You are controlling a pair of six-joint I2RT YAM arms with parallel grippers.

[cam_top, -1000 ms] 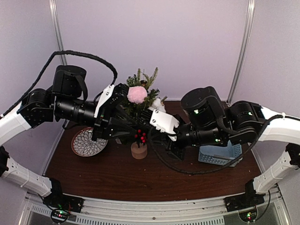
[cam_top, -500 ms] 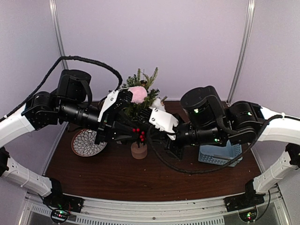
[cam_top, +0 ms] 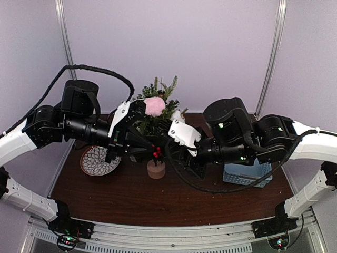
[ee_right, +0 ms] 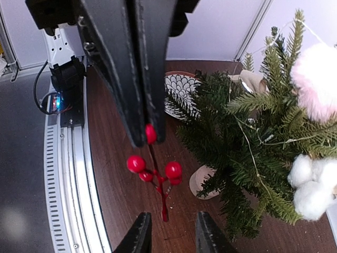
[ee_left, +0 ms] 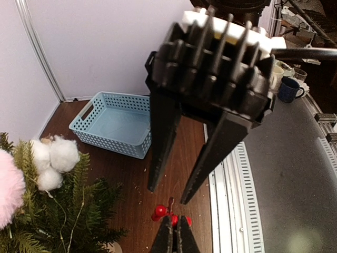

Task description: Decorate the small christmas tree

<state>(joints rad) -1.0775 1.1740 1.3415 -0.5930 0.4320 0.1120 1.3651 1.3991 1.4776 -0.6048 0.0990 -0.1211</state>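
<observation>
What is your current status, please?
Left end effector shut on red berry sprig. Right end effector open at its stem end. Small christmas tree beside sprig; nothing between them.

The place is a robotics lab test cell. Plain pale wall panels (cam_top: 210, 47), held by metal upright posts (cam_top: 274, 58), close in the far edge and both sides of a dark wooden desk (cam_top: 121, 200). An aluminium rail (cam_top: 174, 238) runs along the near edge, with robot arm bases (cam_top: 68, 222) bolted at its two ends. Small green status lights (cam_top: 243, 157) glow on the arms, and a thick black cable (cam_top: 100, 66) loops above one. Beyond the rail, the left wrist view shows a grey surface (ee_left: 279, 174) with a blue mug (ee_left: 291, 89).
</observation>
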